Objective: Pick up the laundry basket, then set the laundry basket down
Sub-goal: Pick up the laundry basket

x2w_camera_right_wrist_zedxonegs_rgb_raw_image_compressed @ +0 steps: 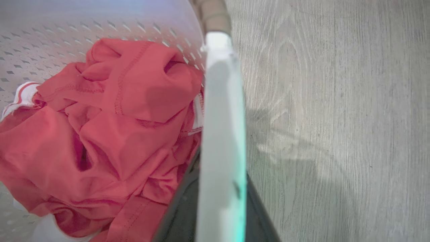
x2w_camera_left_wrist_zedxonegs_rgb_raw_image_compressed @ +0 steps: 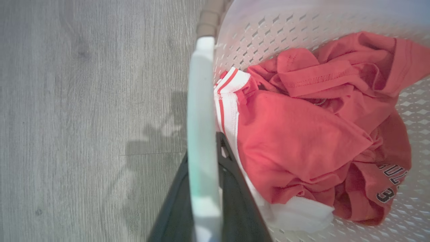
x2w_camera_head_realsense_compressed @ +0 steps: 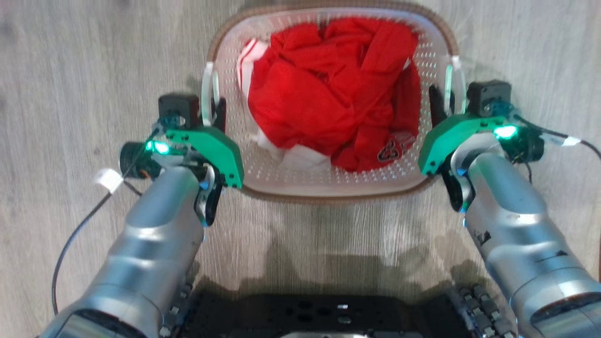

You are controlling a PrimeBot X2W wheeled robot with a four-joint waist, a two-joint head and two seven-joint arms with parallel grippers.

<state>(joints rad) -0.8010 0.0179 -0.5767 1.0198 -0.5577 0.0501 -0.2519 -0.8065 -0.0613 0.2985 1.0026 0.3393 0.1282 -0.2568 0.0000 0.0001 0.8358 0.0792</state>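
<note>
Laundry basket (x2w_camera_head_realsense_compressed: 328,196) handles were where I had my grip. The left gripper (x2w_camera_head_realsense_compressed: 212,111) had its two dark fingers (x2w_camera_left_wrist_zedxonegs_rgb_raw_image_compressed: 235,201) closed in on the white left handle (x2w_camera_left_wrist_zedxonegs_rgb_raw_image_compressed: 201,127), one finger outside it and one inside the basket wall, both touching the plastic. The right gripper (x2w_camera_head_realsense_compressed: 447,105) matched it on the right handle (x2w_camera_right_wrist_zedxonegs_rgb_raw_image_compressed: 221,127), its fingers (x2w_camera_right_wrist_zedxonegs_rgb_raw_image_compressed: 183,215) pressed against either side of the band.

Under everything ran a pale grey wood-grain floor (x2w_camera_head_realsense_compressed: 70,70), with the shadows of the wrists falling on it beside each handle. The laundry basket lay straight ahead of me, between the two arms and just beyond the robot's dark base (x2w_camera_head_realsense_compressed: 328,314). I could not tell whether it rested on the floor or hung just clear of it.

Inside, crumpled red clothes (x2w_camera_head_realsense_compressed: 328,89) covered most of the perforated bottom. A white piece with red stripes (x2w_camera_head_realsense_compressed: 246,54) lay against the left wall, and a plain white cloth (x2w_camera_head_realsense_compressed: 305,157) showed under the red at the near side. A black cable (x2w_camera_head_realsense_compressed: 70,244) trailed from the left wrist.
</note>
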